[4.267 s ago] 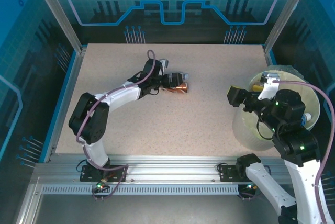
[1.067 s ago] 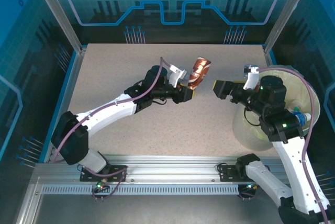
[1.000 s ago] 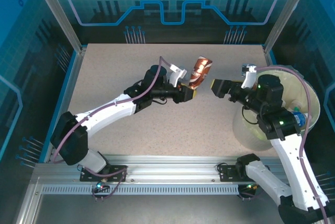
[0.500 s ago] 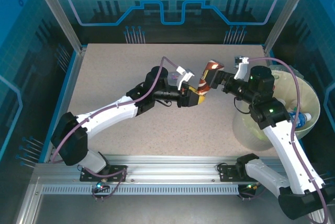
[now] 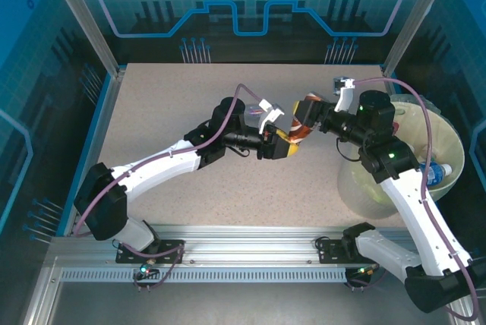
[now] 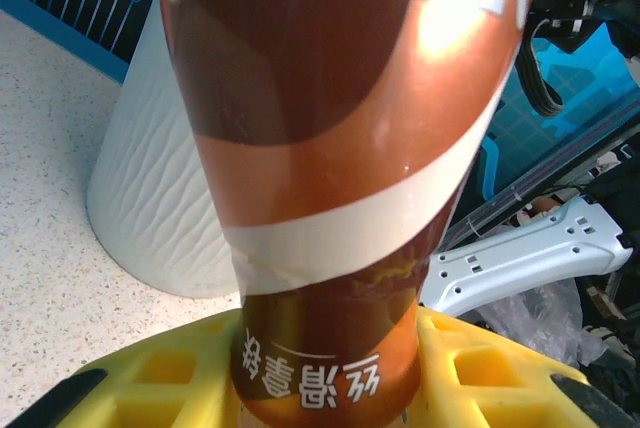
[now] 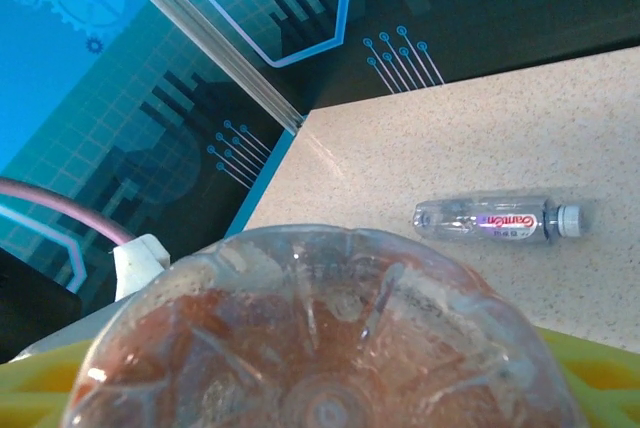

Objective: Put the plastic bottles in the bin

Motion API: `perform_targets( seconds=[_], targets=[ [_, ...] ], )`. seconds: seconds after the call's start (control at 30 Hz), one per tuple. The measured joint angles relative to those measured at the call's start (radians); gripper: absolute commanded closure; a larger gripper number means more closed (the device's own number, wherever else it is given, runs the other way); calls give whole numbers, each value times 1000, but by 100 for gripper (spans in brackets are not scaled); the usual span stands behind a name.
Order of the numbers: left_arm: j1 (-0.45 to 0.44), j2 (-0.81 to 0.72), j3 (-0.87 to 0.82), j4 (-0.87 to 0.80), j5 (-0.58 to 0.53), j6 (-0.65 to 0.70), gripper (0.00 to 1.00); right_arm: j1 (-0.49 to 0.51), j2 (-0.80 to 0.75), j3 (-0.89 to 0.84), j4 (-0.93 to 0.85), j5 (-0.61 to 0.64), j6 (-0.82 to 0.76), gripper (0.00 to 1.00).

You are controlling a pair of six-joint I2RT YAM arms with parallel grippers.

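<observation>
A plastic bottle with a brown label (image 5: 298, 118) hangs above the table between both arms. My left gripper (image 5: 280, 143) is shut on its lower, narrow end, and its yellow fingers (image 6: 160, 378) press the bottle (image 6: 340, 178) from both sides. My right gripper (image 5: 307, 115) is open, with its jaws on either side of the bottle's base (image 7: 330, 338). The pale yellow-green bin (image 5: 448, 137) stands at the right, behind the right arm, with a blue-labelled bottle (image 5: 437, 174) inside. Another clear bottle (image 7: 495, 219) lies on the table.
The bin's ribbed outer wall (image 6: 150, 188) rises close behind the held bottle. Blue walls and metal posts (image 5: 89, 29) surround the speckled table (image 5: 175, 97). The left arm's long links (image 5: 159, 162) cross the table's middle.
The left gripper lifted the brown-labelled bottle off the table and carried it right. The right gripper came out from over the bin and closed in around the bottle's base.
</observation>
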Motion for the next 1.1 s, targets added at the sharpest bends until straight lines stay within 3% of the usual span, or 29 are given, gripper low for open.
perform_targets(
  seconds=[0.2,0.3,0.37,0.47,0.53,0.97,1.1],
  targets=[
    [-1,0,0,-11,0,16,69,8,0,11,-20,1,-2,50],
    [-1,0,0,-14,0,23,64,9,0,12,-25,1,-5,54],
    [-1,0,1,-16,-2,25,55,11,0,14,-26,4,-13,56],
    [-2,0,6,-37,-13,27,31,19,0,29,-50,25,-40,60],
    [-2,0,10,-55,-29,36,26,19,0,44,-72,48,-61,61],
    [-2,0,16,-97,-126,34,12,22,-65,230,-355,391,-232,66],
    [-2,0,15,-100,-190,32,2,25,-90,302,-446,513,-286,67]
  ],
)
